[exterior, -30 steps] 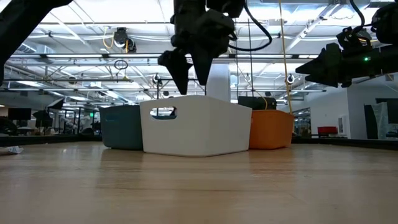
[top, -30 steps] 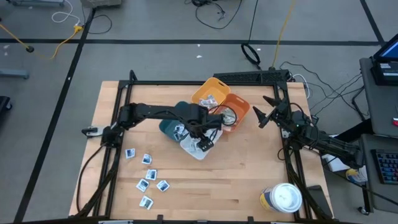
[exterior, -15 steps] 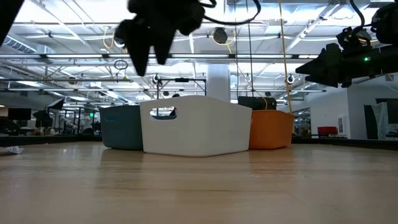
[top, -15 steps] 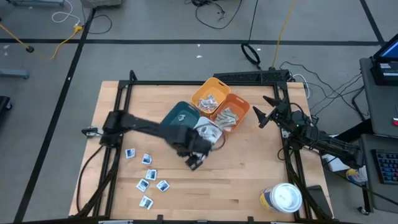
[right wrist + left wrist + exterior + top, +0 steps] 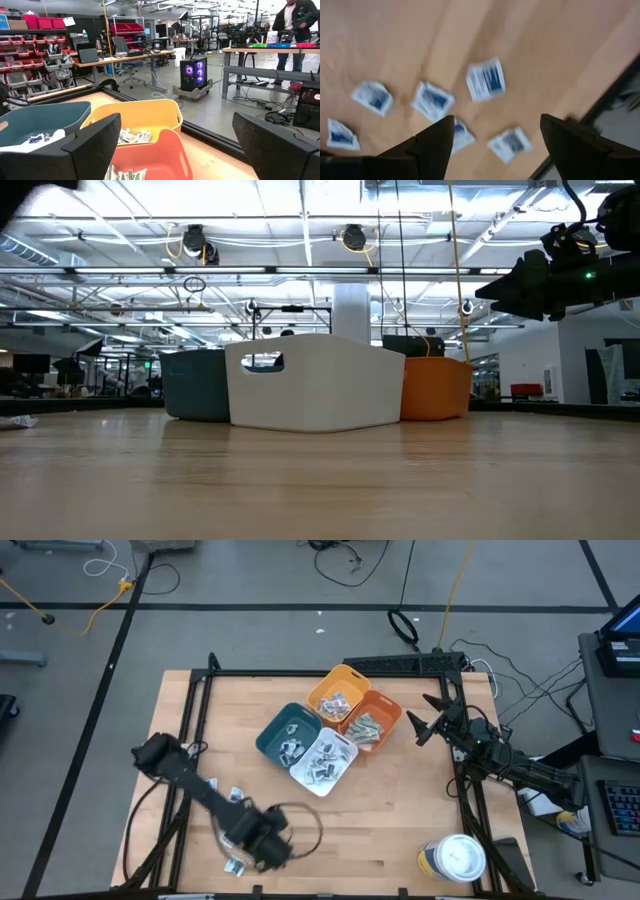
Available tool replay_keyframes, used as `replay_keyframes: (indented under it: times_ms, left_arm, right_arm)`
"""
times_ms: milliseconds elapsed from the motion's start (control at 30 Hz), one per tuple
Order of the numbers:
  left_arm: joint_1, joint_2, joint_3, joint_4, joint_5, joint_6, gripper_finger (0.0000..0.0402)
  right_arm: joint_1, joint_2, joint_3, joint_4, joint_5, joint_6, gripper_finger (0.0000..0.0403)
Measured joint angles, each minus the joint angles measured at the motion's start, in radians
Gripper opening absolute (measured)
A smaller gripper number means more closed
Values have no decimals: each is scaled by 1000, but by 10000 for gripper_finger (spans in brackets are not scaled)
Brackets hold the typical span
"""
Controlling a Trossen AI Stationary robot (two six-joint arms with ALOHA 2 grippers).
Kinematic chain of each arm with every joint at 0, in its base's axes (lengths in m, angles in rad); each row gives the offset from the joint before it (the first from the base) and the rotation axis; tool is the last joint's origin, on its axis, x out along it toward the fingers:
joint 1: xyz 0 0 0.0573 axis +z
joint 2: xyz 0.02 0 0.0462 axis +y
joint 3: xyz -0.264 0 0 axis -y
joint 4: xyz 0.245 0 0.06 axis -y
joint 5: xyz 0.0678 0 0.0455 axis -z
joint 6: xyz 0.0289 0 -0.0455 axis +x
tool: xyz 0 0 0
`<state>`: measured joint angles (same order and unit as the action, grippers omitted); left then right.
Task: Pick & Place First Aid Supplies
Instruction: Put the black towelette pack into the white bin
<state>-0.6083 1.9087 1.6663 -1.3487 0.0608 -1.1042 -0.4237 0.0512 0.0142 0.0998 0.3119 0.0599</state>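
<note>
Left gripper [image 5: 492, 137] hovers open over loose white packets [image 5: 485, 80] on the table [image 5: 380, 825]; nothing held.

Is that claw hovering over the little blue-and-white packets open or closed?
Open. The left gripper hangs over the loose packets on the table, its two dark fingers spread wide with nothing between them.

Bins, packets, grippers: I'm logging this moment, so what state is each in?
Teal bin: upright, holds packets.
White bin: upright, holds packets.
Yellow bin: upright, holds packets.
Orange bin: upright, holds strips.
Loose packets: flat on table.
Left gripper: open, empty, above loose packets.
Right gripper: open, empty.
</note>
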Motion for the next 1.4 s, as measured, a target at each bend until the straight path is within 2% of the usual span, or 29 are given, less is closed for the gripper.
replay_keyframes:
  times_ms: [267,500,933,1100,1400]
  left_arm:
    - [-175,-3,-9,0,25,-118,301]
    - [-265,-3,-9,0,29,-208,301]
    - [-294,80,-107,117,98,-190,301]
    - [-294,82,-194,256,129,-181,301]
    - [-289,81,-330,452,120,-156,300]
  right_arm:
    - [0,0,0,0,0,0,377]
    - [0,0,0,0,0,0,377]
    - [0,0,0,0,0,0,377]
    - [0,0,0,0,0,0,377]
    - [0,0,0,0,0,0,377]
